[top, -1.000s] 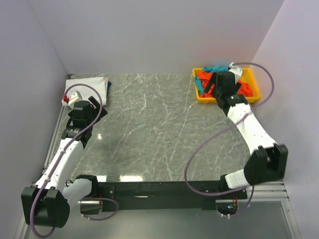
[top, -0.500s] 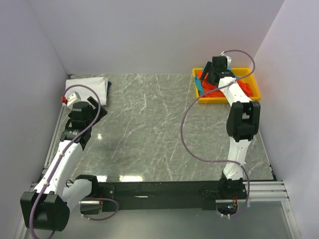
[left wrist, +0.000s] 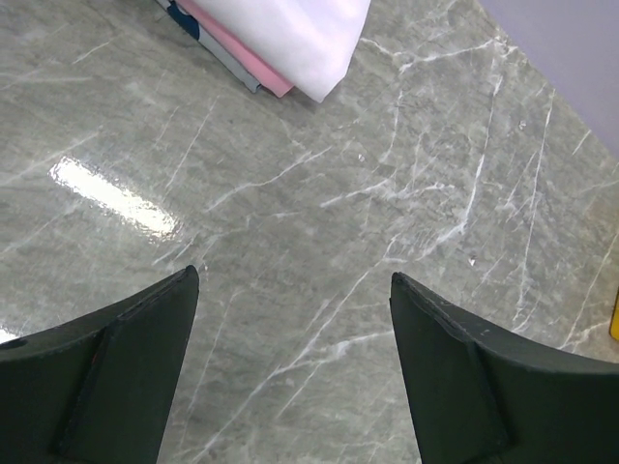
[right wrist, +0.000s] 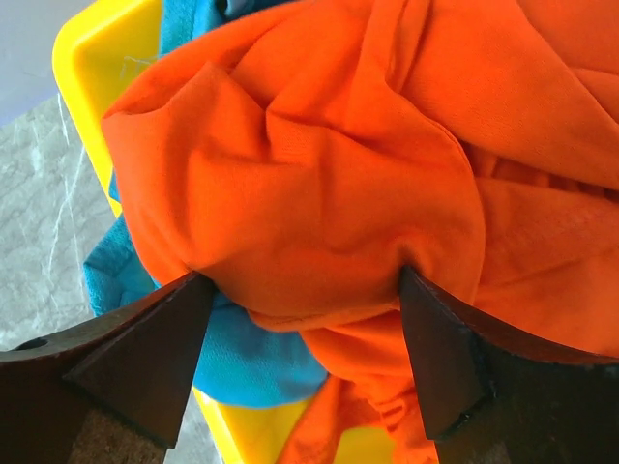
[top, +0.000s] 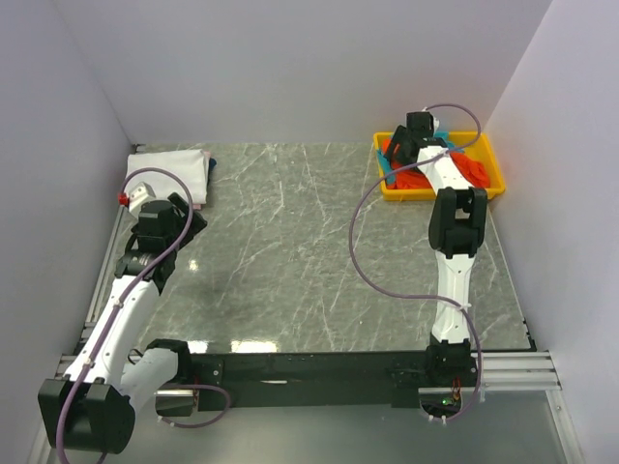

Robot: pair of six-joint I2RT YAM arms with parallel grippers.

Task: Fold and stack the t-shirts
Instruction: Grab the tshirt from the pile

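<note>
A bright orange-red t-shirt [right wrist: 319, 174] lies crumpled on a teal t-shirt [right wrist: 251, 358] in the yellow tray [right wrist: 92, 58]. My right gripper [right wrist: 305, 278] is open, with both fingertips pressed into a bulge of the orange cloth, one on each side. In the top view this gripper [top: 401, 155] is over the left end of the tray [top: 488, 159]. A folded white t-shirt [top: 174, 169] lies at the far left corner on a small stack, also seen in the left wrist view [left wrist: 300, 34]. My left gripper [left wrist: 293, 275] is open and empty above bare table, just in front of that stack [top: 193, 220].
A pink layer [left wrist: 242, 63] and darker cloth edges show under the white shirt. The table is grey-green marble [top: 309, 251], walled at the back and both sides. The right arm [top: 453, 232] stretches straight toward the tray, with its cable looping over the table.
My right arm has stretched out and pushed its gripper further into the tray onto the orange shirt. My left arm has drawn back slightly from the folded stack.
</note>
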